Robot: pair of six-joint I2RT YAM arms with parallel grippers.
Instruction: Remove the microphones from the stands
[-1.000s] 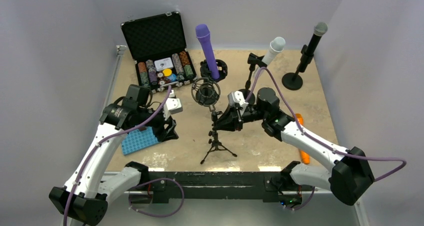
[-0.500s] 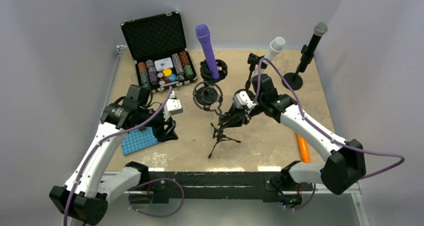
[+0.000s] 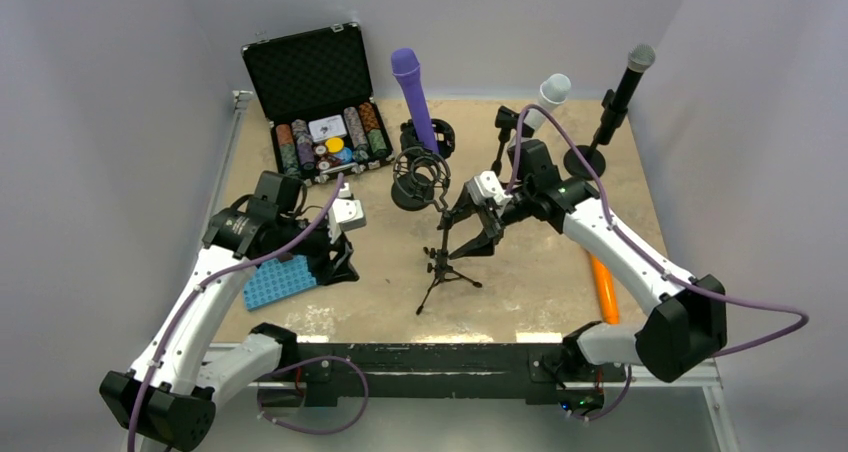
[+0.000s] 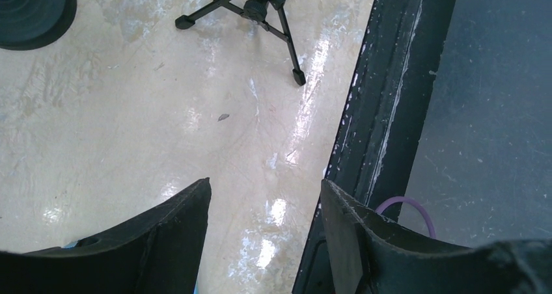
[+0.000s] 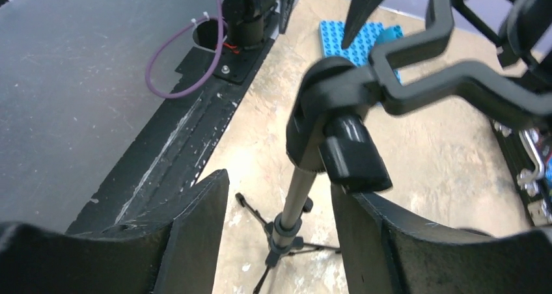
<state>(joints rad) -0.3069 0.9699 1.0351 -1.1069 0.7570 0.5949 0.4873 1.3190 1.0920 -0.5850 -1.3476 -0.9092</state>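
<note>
Three microphones stand in stands at the back: a purple microphone (image 3: 412, 87), a white microphone (image 3: 548, 97) and a black microphone (image 3: 625, 84) on a round base (image 3: 585, 162). In the middle stands a black tripod stand (image 3: 440, 267) with an empty shock mount (image 3: 415, 177). My right gripper (image 3: 464, 232) (image 5: 278, 183) is open right beside this stand. In the right wrist view the stand's pole (image 5: 296, 200) shows in the gap between the jaws, untouched. My left gripper (image 3: 340, 262) (image 4: 265, 181) is open and empty above the table near its front edge.
An open case of poker chips (image 3: 315, 97) stands at the back left. A blue block (image 3: 278, 280) lies by the left arm. An orange stick-shaped object (image 3: 603, 287) lies at the right. The black front rail (image 4: 384, 112) runs close by the left gripper.
My right gripper, shut on the tripod stand's pole a second ago, shifted the stand slightly, then opened and let go. The right arm swung toward the back. The left arm stayed still.
</note>
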